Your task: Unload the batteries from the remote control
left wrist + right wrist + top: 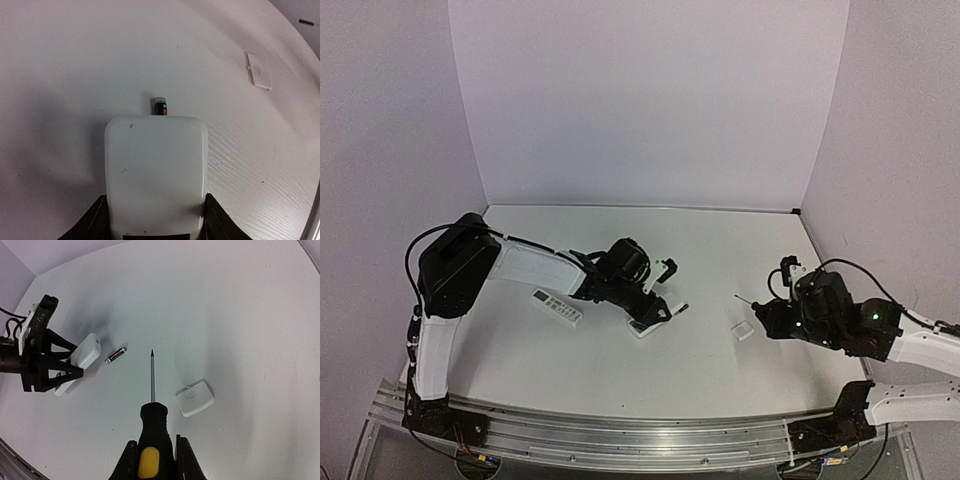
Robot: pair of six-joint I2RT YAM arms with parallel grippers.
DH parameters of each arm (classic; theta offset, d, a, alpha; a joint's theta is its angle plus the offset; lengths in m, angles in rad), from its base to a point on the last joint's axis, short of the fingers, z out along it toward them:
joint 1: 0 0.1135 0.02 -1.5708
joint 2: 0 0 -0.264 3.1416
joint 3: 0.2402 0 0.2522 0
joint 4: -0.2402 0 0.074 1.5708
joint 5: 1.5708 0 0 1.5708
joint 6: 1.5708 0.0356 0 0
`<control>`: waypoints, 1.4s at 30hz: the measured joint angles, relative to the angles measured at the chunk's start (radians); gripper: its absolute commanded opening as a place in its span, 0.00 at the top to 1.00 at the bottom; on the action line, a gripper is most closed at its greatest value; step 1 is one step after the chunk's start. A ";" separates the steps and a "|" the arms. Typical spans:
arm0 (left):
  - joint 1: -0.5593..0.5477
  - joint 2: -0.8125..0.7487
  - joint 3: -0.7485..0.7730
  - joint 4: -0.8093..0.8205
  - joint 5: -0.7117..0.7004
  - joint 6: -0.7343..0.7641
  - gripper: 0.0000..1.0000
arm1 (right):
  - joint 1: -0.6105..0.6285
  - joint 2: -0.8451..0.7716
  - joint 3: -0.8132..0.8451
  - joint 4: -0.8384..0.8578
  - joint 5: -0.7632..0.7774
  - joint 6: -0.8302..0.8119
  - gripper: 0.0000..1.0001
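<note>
My left gripper (155,216) is shut on the remote control (156,170), one dark finger (94,221) pressed against each long side. The remote's plain white back faces the camera, with a dark recess at the bottom edge of the left wrist view. One small dark battery (160,106) lies on the table just past the remote's far end. The right wrist view shows that battery (115,355) beside the remote control (86,351). My right gripper (155,460) is shut on a black and yellow screwdriver (152,427), whose tip points past the battery.
The small white square cover (195,398) lies to the right of the screwdriver shaft, and from above the cover (743,330) sits in front of the right arm. A slimmer white remote with grey buttons (557,306) lies left of the left gripper (650,305).
</note>
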 measured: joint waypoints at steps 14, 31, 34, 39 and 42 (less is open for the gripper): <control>0.182 -0.079 -0.310 0.869 0.495 -0.607 1.00 | 0.000 -0.023 0.000 -0.024 -0.005 0.009 1.00; 0.237 0.113 -0.346 1.330 0.547 -1.240 1.00 | 0.000 -0.076 0.000 -0.049 -0.005 0.014 1.00; 0.244 0.116 -0.354 1.329 0.517 -1.280 1.00 | 0.000 -0.083 0.000 -0.053 -0.005 0.016 1.00; 0.242 0.116 -0.355 1.340 0.466 -1.325 1.00 | 0.000 -0.084 0.000 -0.057 -0.004 0.023 1.00; 0.241 0.116 -0.354 1.340 0.450 -1.352 1.00 | 0.000 -0.084 0.000 -0.061 -0.004 0.023 1.00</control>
